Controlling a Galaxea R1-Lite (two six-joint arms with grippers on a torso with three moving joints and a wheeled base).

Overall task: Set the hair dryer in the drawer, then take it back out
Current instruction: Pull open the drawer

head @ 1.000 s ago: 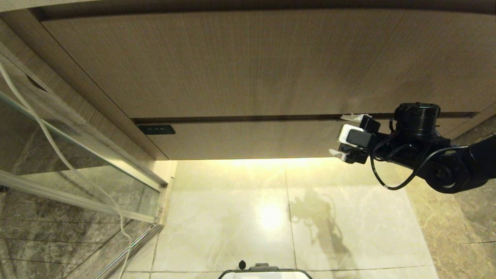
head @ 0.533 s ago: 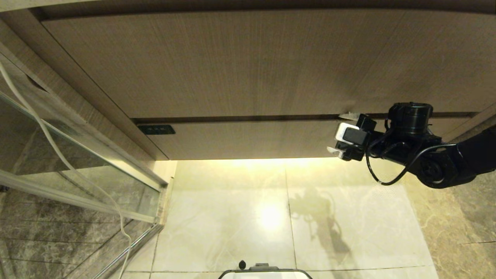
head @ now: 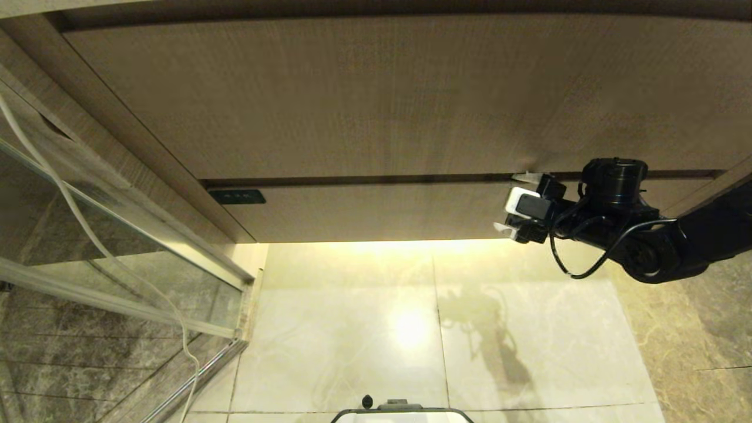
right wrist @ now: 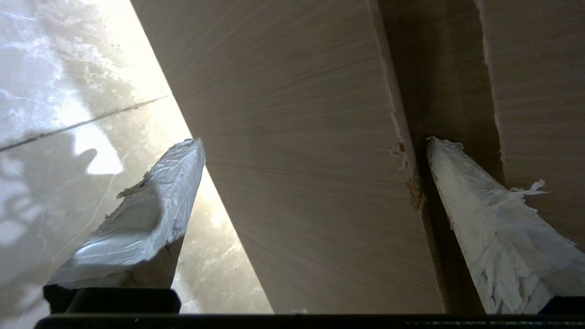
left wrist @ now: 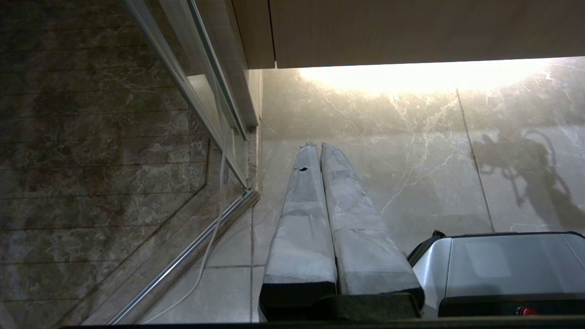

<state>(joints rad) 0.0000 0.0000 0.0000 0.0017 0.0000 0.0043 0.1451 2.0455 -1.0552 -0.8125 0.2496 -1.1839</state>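
Head view had my right gripper (head: 512, 204) at the right end of the drawer (head: 376, 211), spread wide across its narrow front. 1 finger sat at the dark gap above the front, the other at the front's lower edge over the floor (head: 341, 329). Neither finger pressed the wood that I could tell. Right wrist view showed the same: the drawer (right wrist: 311, 183) front ran between my 2 taped fingers (right wrist: 151, 214), closed flush under the taller panel (head: 352, 94). A small dark label (head: 237, 196) marked the drawer's far left end. My left gripper (left wrist: 317, 151) hung in front of the drawer's left end, above the floor beside the glass door (left wrist: 114, 137), its fingers pressed together and empty. The hair dryer appeared in no view.
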